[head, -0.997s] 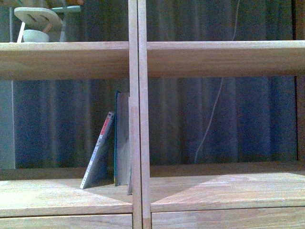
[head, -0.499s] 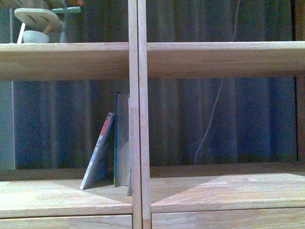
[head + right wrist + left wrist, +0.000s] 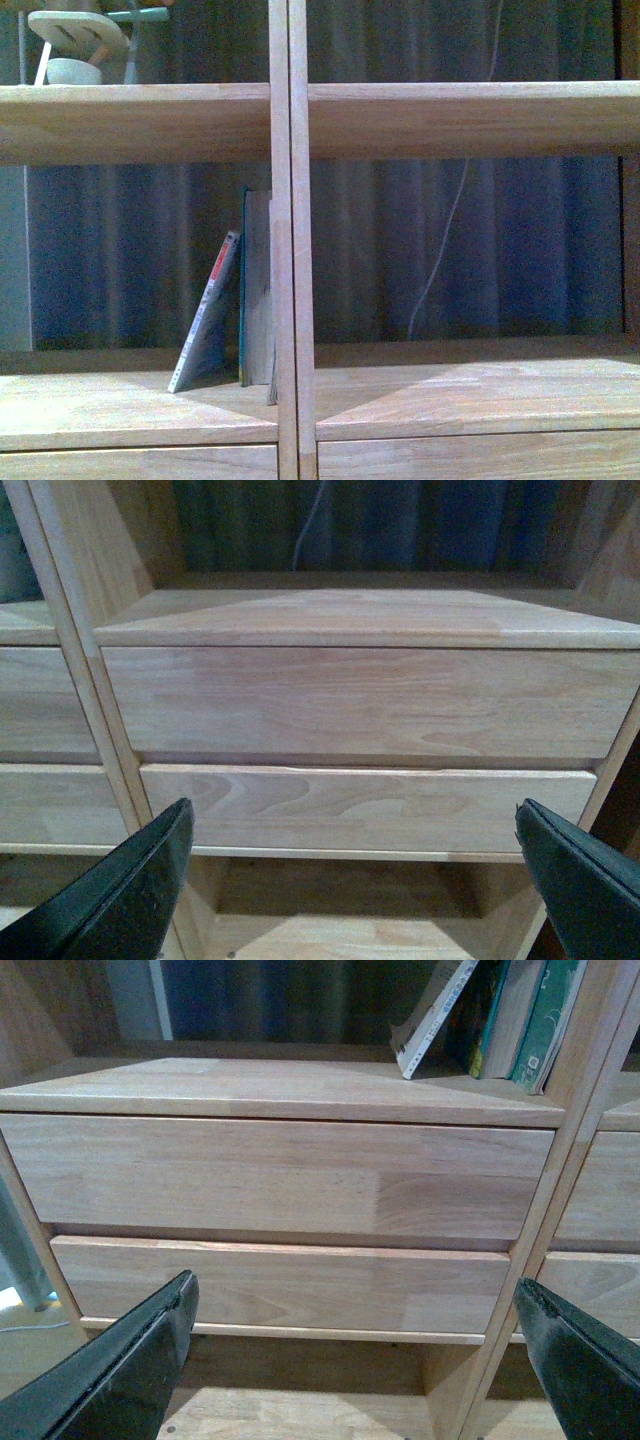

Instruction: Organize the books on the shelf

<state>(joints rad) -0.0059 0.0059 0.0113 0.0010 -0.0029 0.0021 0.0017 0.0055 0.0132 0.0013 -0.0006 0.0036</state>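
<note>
Below the open compartments of the shelf (image 3: 290, 250), both tools hang low in front of the drawer fronts: the left gripper (image 3: 350, 1360) has its dark fingers spread wide and holds nothing, facing the two stacked drawer fronts (image 3: 280, 1175) of the left column, and the right gripper (image 3: 350, 880) is likewise spread and bare before the drawers of the right column. Neither touches the wood as far as the wrist views show. Outward from there, the books stand in the left compartment just above those drawers, pushed against the central upright of the shelf. The teal book (image 3: 256, 290) stands upright, touching or just beside that upright; the wrist view suggests more than one volume there, though the count is hard to tell. The thin paperback (image 3: 207, 315) leans tilted against it, foot out away from the upright, red-marked spine facing forward. The right compartment beside the upright holds no books in view. Judging by this, the books are already on the shelf and both arms are clear of them; what may remain is standing the leaning paperback straight.
</note>
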